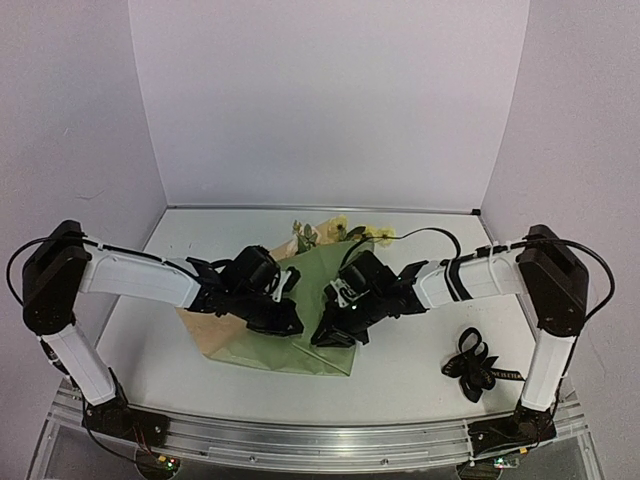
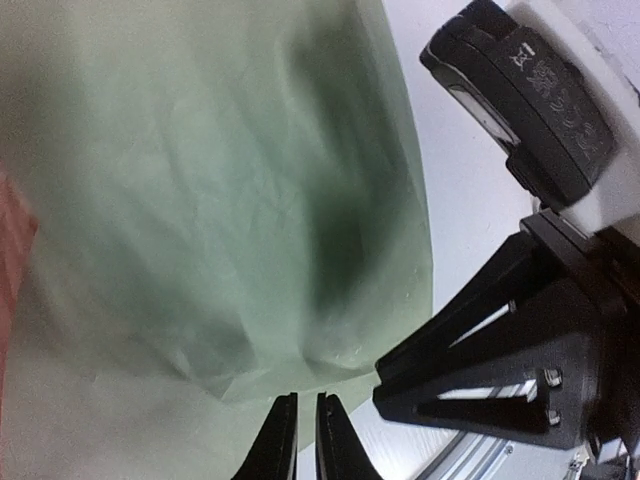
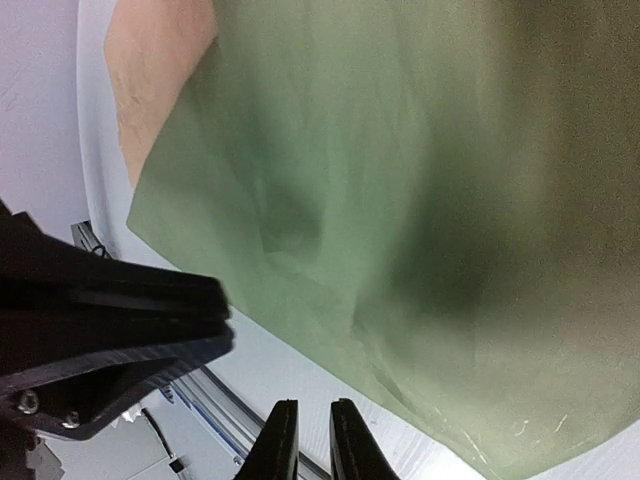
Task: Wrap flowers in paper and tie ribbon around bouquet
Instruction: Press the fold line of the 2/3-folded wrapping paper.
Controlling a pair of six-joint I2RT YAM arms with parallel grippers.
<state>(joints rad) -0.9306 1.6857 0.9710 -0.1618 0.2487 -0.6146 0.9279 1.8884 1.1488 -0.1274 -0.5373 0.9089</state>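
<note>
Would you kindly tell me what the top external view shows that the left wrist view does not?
Only the top external view shows the flowers and the ribbon lying on the table. Only the left wrist view shows the left gripper up close, fingertips almost together, holding nothing, just off the edge of the paper. Both show that olive-green paper and the right arm.

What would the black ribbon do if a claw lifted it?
The ribbon would probably flop and dangle, since it lies in loose loops. It looks thin, so it is likely very light. Being flat, it shouldn't roll.
</note>
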